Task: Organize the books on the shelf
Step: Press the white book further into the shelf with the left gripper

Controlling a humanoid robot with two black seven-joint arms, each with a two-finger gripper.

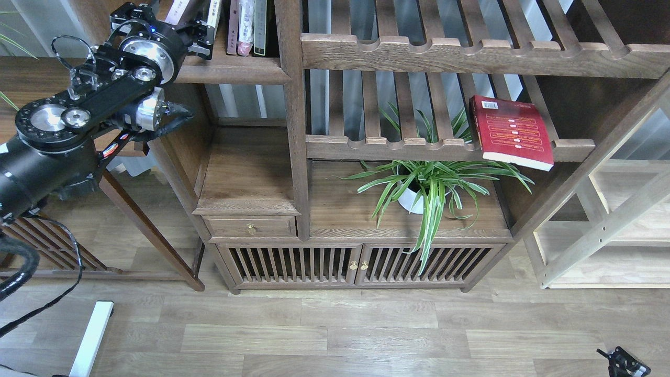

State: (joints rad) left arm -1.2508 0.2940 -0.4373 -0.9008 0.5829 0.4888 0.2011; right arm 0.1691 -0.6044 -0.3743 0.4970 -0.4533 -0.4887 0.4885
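My left gripper [180, 26] is raised to the dark brown shelf [235, 70] at the top left. Its fingers flank a tilted pale lavender book [179, 8], cut off by the top edge, and they are mostly open. A white-spined book [212, 15] stands just right of it, and a few more thin books [246, 26] stand upright further right. The red book [510, 131], with yellow text lines and a barcode, lies flat on a slatted rack at the right. Only a tip of my right gripper [623, 362] shows at the bottom right corner.
A spider plant in a white pot [413, 201] stands on the cabinet top under the slatted rack [398, 146]. A second slatted rack [471, 55] is above. A pale unfinished wooden rack [602, 230] stands at the right. A side table [31, 78] is at the left.
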